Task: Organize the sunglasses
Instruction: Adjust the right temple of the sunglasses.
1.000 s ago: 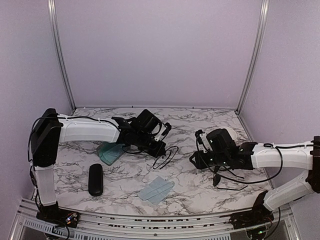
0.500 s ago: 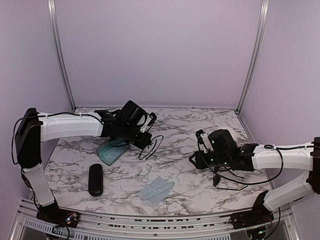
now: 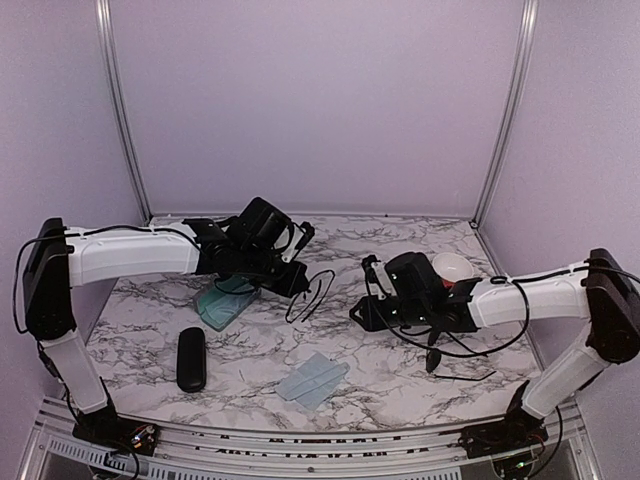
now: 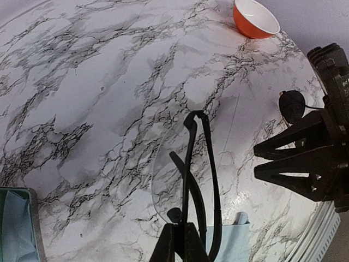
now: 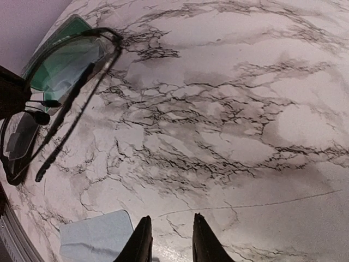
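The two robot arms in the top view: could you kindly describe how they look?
Both the left arm and the right arm have white tubular links between bulky black joints, with thin black cables looping alongside. The left end effector and right end effector are black with two slim fingers each; no markings are legible.

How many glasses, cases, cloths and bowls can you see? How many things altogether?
Glasses: 2, held pair, lying pair
Cases: 2, black case, teal case
Blue cloths: 2
Orange bowl: 1
Total: 7
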Motion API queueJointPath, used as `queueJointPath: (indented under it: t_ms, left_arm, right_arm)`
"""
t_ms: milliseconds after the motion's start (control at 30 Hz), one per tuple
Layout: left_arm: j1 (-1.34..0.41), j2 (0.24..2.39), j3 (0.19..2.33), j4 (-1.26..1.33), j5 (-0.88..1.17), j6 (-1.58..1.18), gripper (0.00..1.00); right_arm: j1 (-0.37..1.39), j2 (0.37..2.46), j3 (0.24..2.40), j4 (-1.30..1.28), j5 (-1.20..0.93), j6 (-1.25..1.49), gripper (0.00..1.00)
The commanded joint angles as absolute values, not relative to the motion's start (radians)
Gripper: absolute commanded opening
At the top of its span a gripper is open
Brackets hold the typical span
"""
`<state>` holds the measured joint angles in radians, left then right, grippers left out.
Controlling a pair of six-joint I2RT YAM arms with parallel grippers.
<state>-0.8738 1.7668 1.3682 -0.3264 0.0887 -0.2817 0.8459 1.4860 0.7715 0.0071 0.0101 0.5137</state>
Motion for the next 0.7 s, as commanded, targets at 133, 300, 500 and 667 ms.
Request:
queueJointPath:
  t_ms: [133, 300, 500, 667]
  left_arm:
    - [-0.914, 1.745, 1.384, -0.299, 0.108, -0.348, 0.04]
    - [-0.923, 1.755, 1.384, -0.29, 0.09, -0.364, 0.04]
    - [-0.934, 1.769, 1.39, -0.278, 0.075, -0.38, 0.04]
    - [-0.94, 1.782, 1.402, -0.273, 0.07, -0.381, 0.04]
  right_arm:
    - [0.883, 1.632, 0.944, 0.062, 0.003, 0.531, 0.2]
    - [0.889, 1.659, 0.976, 0.07, -0.008, 0.53, 0.19]
    - [0.891, 1.666, 0.983, 0.089, -0.029, 0.546, 0.19]
    - [0.892, 1.674, 0.985, 0.101, -0.041, 0.548, 0.19]
